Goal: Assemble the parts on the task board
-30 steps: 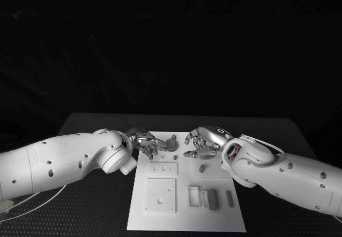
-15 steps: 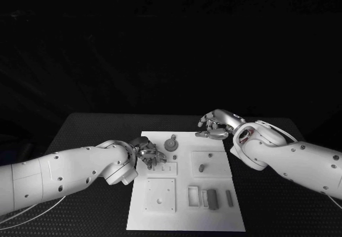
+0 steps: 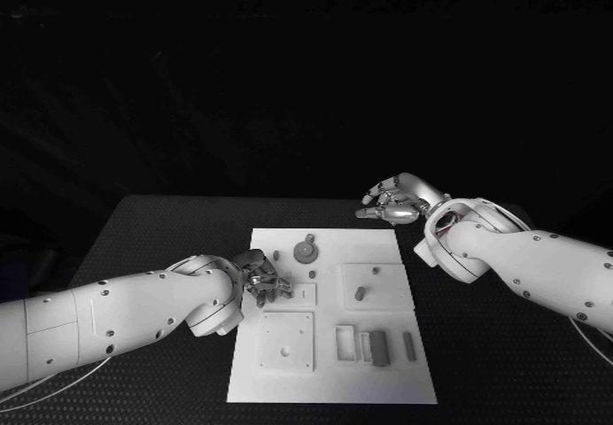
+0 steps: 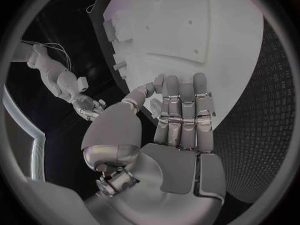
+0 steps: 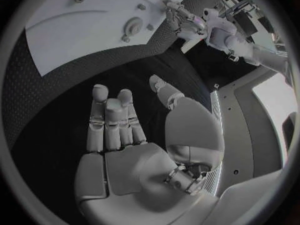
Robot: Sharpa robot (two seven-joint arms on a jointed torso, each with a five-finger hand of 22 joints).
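The white task board point(image 3: 332, 390) lies in the middle of the black table. A round grey part point(image 3: 306, 252) sits near its far edge, also seen as round part point(image 5: 133, 25). A small grey piece point(image 3: 360, 293) lies on a raised square plate, and grey bars point(image 3: 378, 347) sit beside the near right slots. My left hand point(image 3: 262, 282) hovers at the board's left edge beside a slotted plate, fingers straight and together point(image 4: 181, 115), holding a small grey piece between thumb and index finger. My right hand point(image 3: 396, 204) is raised beyond the board's far right corner, fingers extended point(image 5: 112, 117) and empty.
A square white plate point(image 3: 288, 341) with a hole sits on the near left of the board point(image 4: 187, 35). A small peg point(image 3: 309, 272) stands behind the slotted plate. Black table point(image 3: 153, 230) surrounds the board. My left arm point(image 3: 115, 314) covers the near left table.
Both hands have left the round part. The right hand went back past the board's far right corner. The left hand drew back toward me along the left edge.
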